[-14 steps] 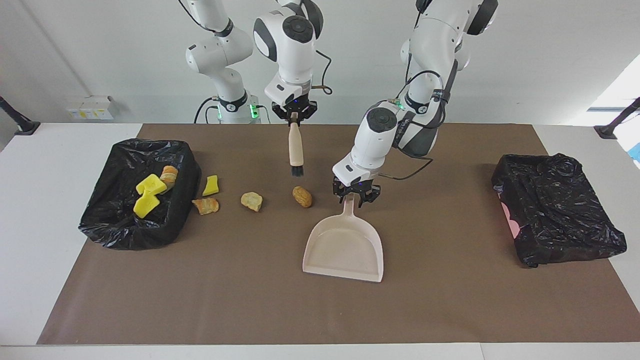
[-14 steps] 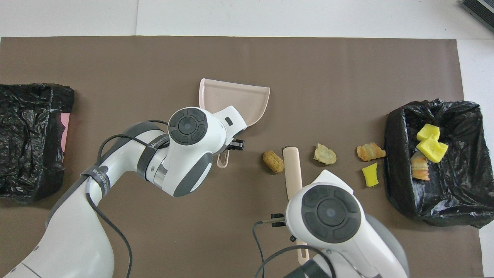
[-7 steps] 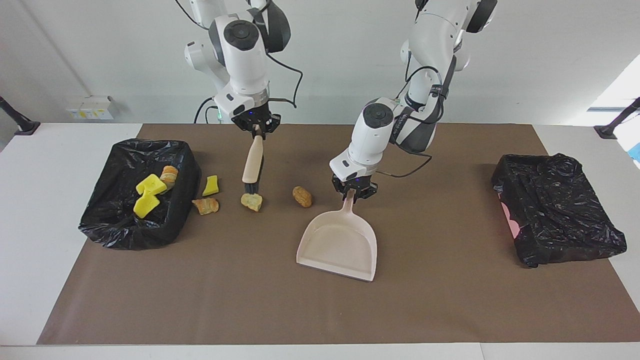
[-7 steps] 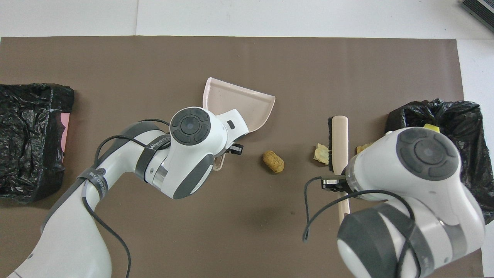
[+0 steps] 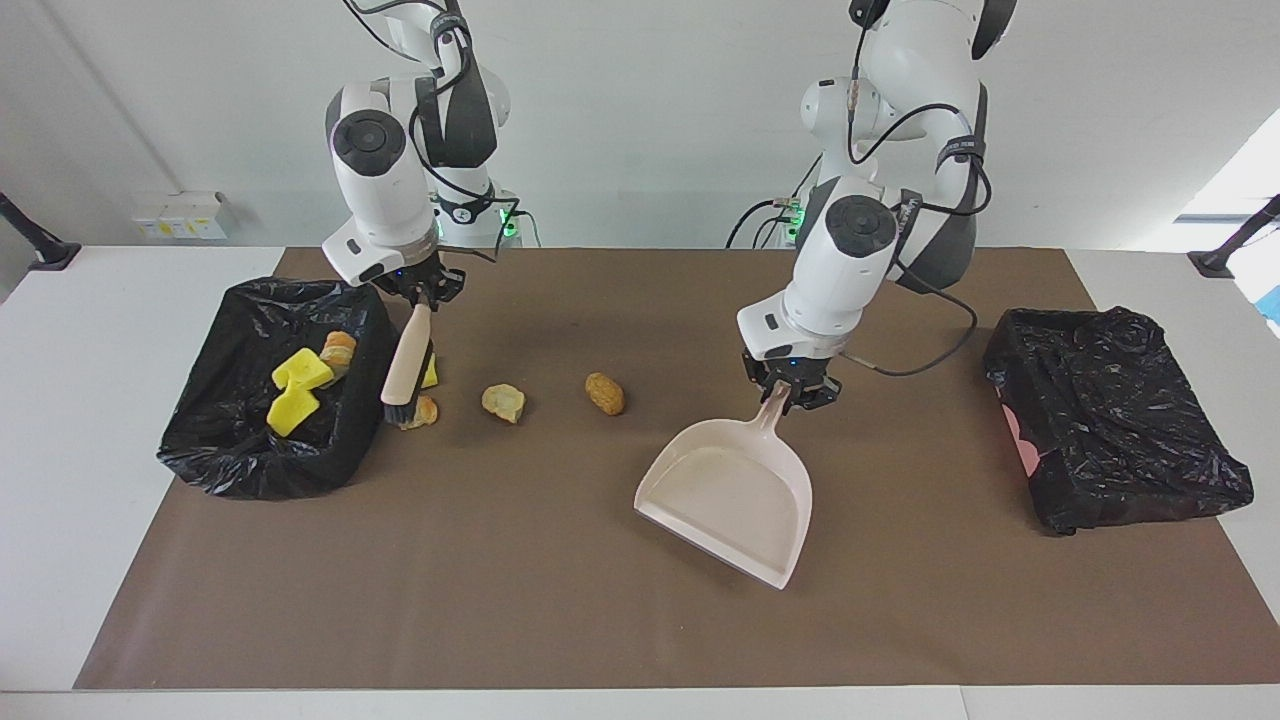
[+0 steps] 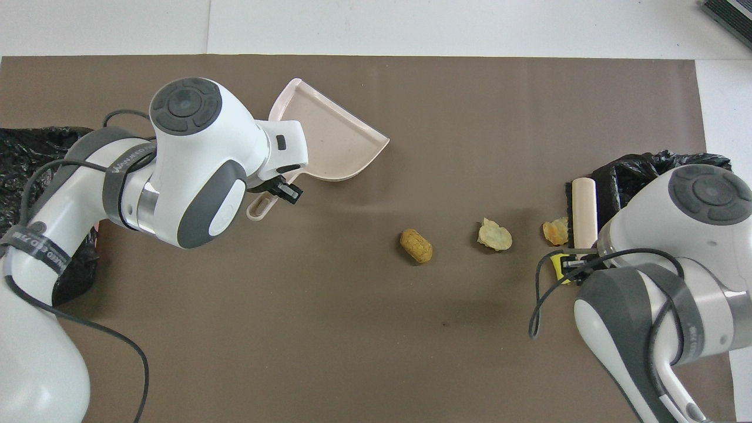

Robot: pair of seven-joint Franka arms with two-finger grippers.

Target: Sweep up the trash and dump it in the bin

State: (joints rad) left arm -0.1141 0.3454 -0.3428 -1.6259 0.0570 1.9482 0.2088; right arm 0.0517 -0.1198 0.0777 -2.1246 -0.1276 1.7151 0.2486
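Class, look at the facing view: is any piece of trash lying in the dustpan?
No: the dustpan is bare inside, and the loose trash pieces, such as the brown lump, lie on the brown mat beside it.

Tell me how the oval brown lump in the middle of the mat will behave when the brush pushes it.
The oval brown lump looks rounded and elongated, so it will probably roll or veer rather than slide straight. It lies loose on the flat brown mat, apart from the other pieces, so likely nothing checks it. Small, probably light: the brush should shift it easily.
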